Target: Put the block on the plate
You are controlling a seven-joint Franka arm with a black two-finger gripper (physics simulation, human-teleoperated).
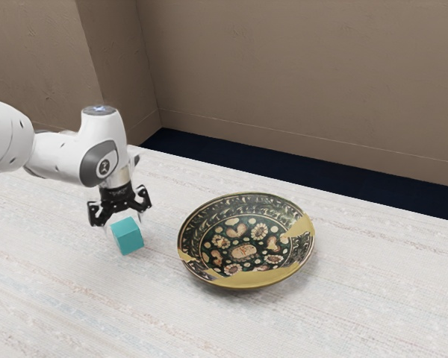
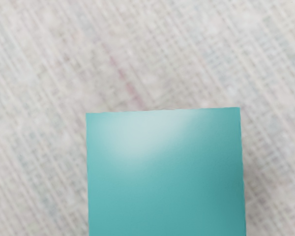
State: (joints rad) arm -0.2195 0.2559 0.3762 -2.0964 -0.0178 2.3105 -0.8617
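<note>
The black gripper (image 1: 122,219) points down at the table in the exterior view, its fingers spread wide and open just above and around the upper part of the teal block (image 1: 129,237). The block appears to rest on the table, its lower part below the fingertips. In the wrist view the block's flat top (image 2: 166,172) is large and close under my hand. To the exterior view's right of the block, and apart from it, lies the dark patterned plate (image 1: 243,250) with gold patches on its rim.
A pale woven cloth surface (image 1: 358,298) covers the table around the block and plate. Behind the table's far edge is a dark blue floor (image 1: 306,175), with brown walls (image 1: 299,74) beyond.
</note>
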